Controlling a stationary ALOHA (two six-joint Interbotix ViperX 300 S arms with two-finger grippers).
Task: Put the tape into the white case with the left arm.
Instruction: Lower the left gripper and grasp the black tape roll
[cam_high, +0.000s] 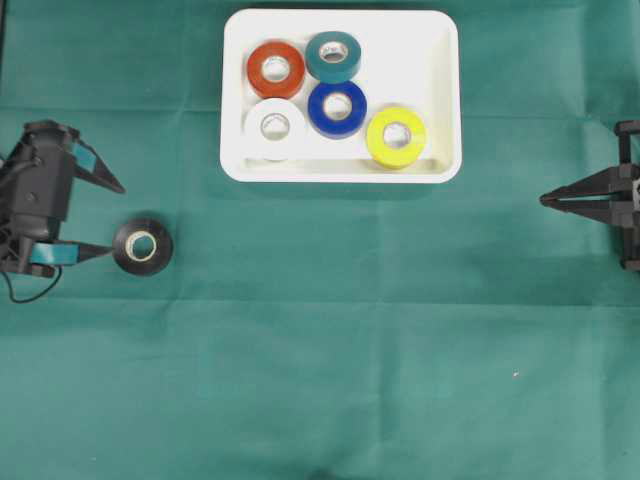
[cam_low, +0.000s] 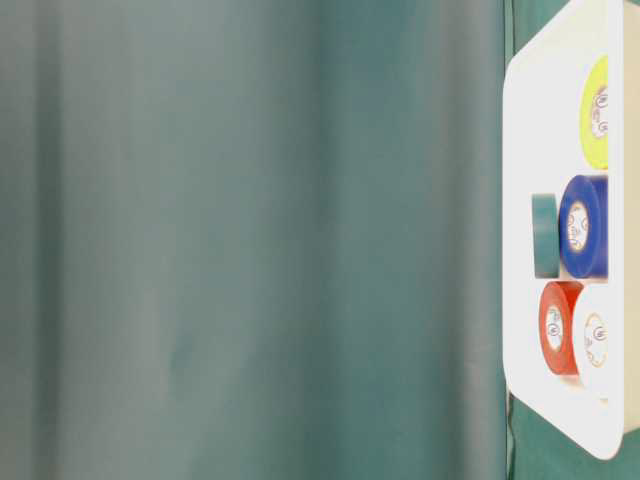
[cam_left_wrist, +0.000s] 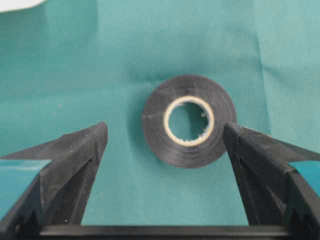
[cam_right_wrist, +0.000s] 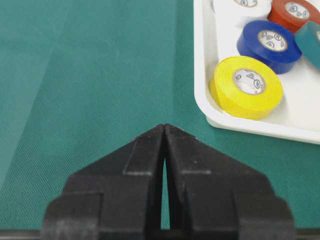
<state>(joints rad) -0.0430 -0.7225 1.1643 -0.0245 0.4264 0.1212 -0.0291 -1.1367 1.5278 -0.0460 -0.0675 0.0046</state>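
From overhead, I am holding the left gripper (cam_high: 113, 218) spread wide beside the black tape (cam_high: 142, 246) lying flat on the green surface (cam_high: 350, 350), well apart from the white case (cam_high: 340, 172), which already holds five rolls. In the left wrist view, its fingers (cam_left_wrist: 85, 160) are flanking the roll, ready to grasp. In the right wrist view, I am parking the right gripper (cam_right_wrist: 164, 131) clenched and empty, out of the way.

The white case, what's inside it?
The white case holds five tape rolls lying flat: red, teal, white, blue, yellow. The case floor beneath each roll is hidden.
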